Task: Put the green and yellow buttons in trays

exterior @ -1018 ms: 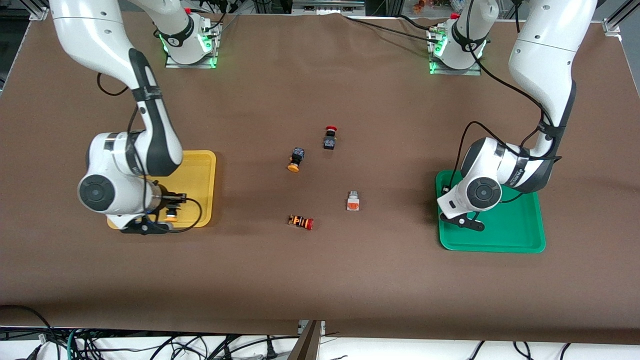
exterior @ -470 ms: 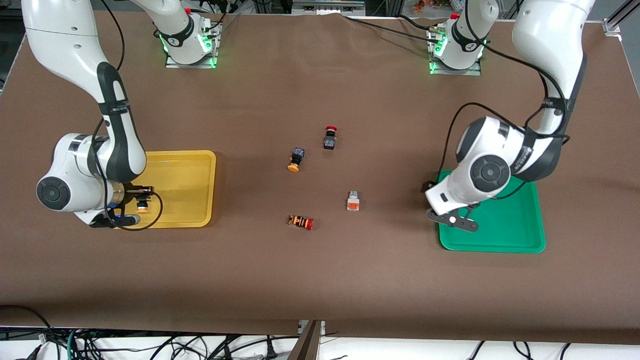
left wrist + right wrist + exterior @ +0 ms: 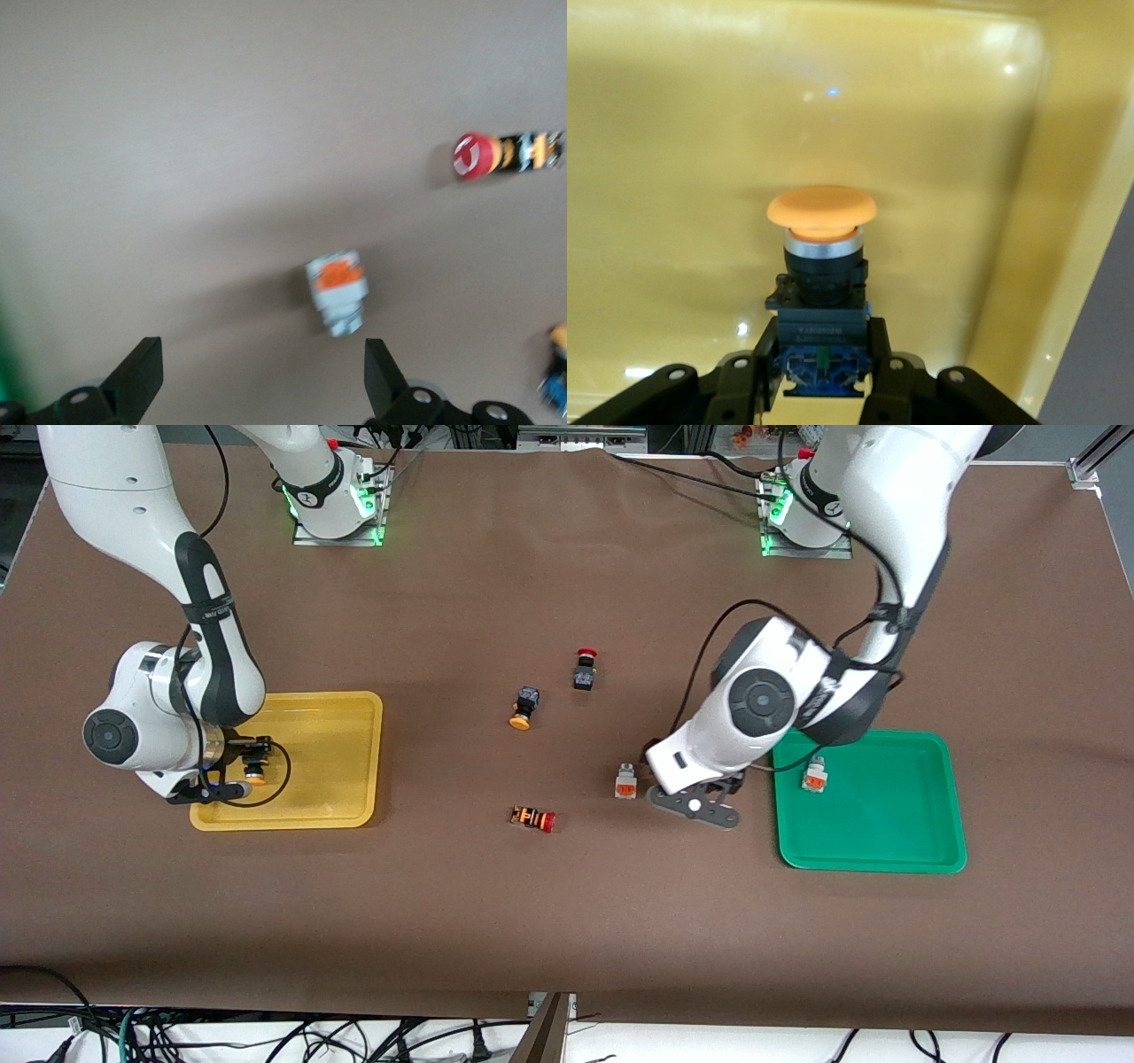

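My right gripper (image 3: 255, 772) is shut on a dark-bodied button with a yellow-orange cap (image 3: 821, 257) and holds it over the yellow tray (image 3: 345, 726); in the right wrist view the gripper (image 3: 822, 363) clamps the button's blue base. My left gripper (image 3: 700, 797) is open and empty over the table between the green tray (image 3: 895, 833) and a white orange-faced button (image 3: 625, 781). In the left wrist view that button (image 3: 337, 288) lies just ahead of the open gripper (image 3: 261, 390). Another white button (image 3: 813, 776) lies in the green tray. A second dark yellow-capped button (image 3: 524, 708) lies mid-table.
A black switch with a red cap (image 3: 585, 669) lies mid-table, farther from the front camera. An orange-striped switch with a red cap (image 3: 533, 817) lies nearer to it, also in the left wrist view (image 3: 505, 153). Brown cloth covers the table.
My left gripper moved from over the green tray toward the table's middle, leaving a white button in the tray. My right gripper shifted over the yellow tray toward the right arm's end, still holding its button.
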Robot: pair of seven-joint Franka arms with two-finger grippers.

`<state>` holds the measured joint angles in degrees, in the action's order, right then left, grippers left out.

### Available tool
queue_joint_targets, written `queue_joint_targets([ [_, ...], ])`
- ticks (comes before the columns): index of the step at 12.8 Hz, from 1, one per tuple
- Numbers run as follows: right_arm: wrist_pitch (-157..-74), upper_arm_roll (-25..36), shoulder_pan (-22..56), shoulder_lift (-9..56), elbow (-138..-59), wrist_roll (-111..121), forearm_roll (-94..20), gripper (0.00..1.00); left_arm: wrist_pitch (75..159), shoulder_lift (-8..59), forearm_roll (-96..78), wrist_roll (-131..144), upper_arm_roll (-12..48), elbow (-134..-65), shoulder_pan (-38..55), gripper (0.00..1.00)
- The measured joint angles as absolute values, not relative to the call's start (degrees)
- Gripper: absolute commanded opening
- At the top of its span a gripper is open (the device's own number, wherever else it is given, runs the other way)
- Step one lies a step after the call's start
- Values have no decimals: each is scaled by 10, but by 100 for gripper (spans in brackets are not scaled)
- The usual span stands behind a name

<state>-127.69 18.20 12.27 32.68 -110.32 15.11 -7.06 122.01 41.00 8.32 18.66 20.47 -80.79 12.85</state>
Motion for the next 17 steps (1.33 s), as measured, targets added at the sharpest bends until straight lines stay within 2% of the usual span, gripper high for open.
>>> queue_joint_targets([
  [2, -1287, 182, 123, 319, -1118, 152, -71, 0, 1274, 447, 84, 246, 201, -805, 158, 100],
  [3, -1290, 182, 123, 318, -1122, 152, -71, 23, 1289, 461, 90, 270, 198, -805, 170, 100],
  [4, -1291, 182, 123, 317, -1124, 152, -71, 75, 1294, 471, 97, 291, 195, -805, 178, 100],
  [5, -1291, 182, 123, 317, -1124, 153, -71, 96, 1294, 479, 104, 314, 193, -805, 184, 100],
  [6, -1291, 182, 123, 317, -1124, 153, -71, 99, 1294, 487, 109, 333, 191, -806, 189, 100],
  [9, -1291, 182, 124, 311, -1119, 153, -71, 99, 1294, 497, 138, 354, 185, -806, 193, 100],
  [10, -1289, 181, 125, 304, -1115, 153, -71, 99, 1294, 498, 140, 354, 184, -806, 193, 93],
  [12, -1266, 176, 130, 284, -1102, 150, -71, 99, 1295, 506, 142, 354, 181, -806, 193, 63],
  [13, -1247, 170, 133, 275, -1091, 137, -72, 99, 1301, 511, 143, 354, 181, -806, 193, 51],
  [15, -1213, 149, 145, 266, -1064, 90, -73, 99, 1309, 518, 143, 354, 181, -806, 194, 19],
  [17, -1186, 126, 165, 262, -1040, 21, -74, 99, 1310, 518, 143, 354, 181, -805, 195, 12],
])
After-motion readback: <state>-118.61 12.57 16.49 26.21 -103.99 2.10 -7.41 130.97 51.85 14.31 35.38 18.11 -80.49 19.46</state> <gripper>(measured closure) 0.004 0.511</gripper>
